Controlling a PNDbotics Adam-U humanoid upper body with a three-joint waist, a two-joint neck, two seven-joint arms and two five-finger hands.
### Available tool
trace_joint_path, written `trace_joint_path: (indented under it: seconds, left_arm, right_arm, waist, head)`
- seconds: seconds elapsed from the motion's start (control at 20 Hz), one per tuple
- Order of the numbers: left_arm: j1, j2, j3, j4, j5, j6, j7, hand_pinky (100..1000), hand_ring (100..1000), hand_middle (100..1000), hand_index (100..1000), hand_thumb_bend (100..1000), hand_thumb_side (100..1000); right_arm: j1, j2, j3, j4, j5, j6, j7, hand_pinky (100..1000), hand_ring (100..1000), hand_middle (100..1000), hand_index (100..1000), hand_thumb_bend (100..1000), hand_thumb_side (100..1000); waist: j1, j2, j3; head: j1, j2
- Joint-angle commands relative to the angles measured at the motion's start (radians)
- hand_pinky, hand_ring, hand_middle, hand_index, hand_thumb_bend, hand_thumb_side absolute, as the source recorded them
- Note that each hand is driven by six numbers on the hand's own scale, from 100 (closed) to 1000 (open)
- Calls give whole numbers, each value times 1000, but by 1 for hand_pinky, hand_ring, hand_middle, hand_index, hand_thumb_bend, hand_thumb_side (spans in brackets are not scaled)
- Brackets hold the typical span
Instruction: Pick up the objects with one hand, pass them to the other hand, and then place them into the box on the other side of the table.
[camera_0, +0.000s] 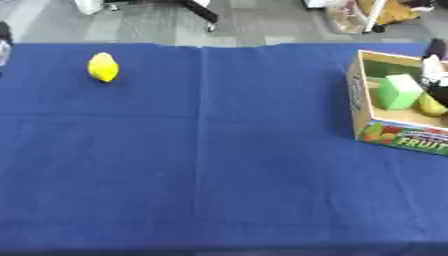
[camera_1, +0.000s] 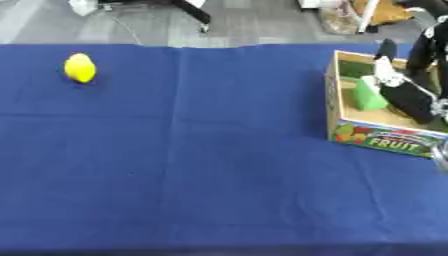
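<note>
A yellow lemon-shaped object (camera_0: 103, 67) lies on the blue table (camera_0: 219, 160) at the far left. At the right stands a cardboard fruit box (camera_0: 404, 137), which holds a green block (camera_0: 398, 91) and a yellow object (camera_0: 430, 105). My right hand (camera_1: 408, 98) is above the box just right of the green block. Its black fingers are bent and hold nothing. A dark and pale sliver at the left edge (camera_0: 3, 47) looks like my left hand, level with the lemon and apart from it.
The box's open top faces up and its printed side faces me. Beyond the far table edge there is grey floor with chair legs (camera_0: 201, 12) and clutter (camera_0: 367, 12).
</note>
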Motion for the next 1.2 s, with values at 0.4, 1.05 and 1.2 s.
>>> trace_joint_path:
  seconds: [0.4, 1.05, 1.2]
  left_arm:
    - [-247, 16, -53, 402, -358, -8, -126, 773, 670, 675, 832, 499, 560]
    - [-340, -28, 8, 702, -460, -54, -78, 765, 658, 662, 806, 597, 740]
    - [-344, -29, 13, 721, -437, -54, -47, 764, 655, 660, 805, 598, 747]
  right_arm:
    - [-5, 139, 58, -26, 40, -126, 48, 279, 256, 257, 873, 100, 420]
    - [15, 279, 101, -26, 21, -103, 38, 265, 239, 236, 848, 100, 551]
    - [13, 291, 106, -26, 16, -100, 40, 264, 237, 234, 846, 100, 566]
  waist:
    - [-11, 45, -62]
    - [-23, 116, -176]
    - [-26, 126, -190]
  head:
    - [118, -49]
    - [204, -109]
    - [214, -118]
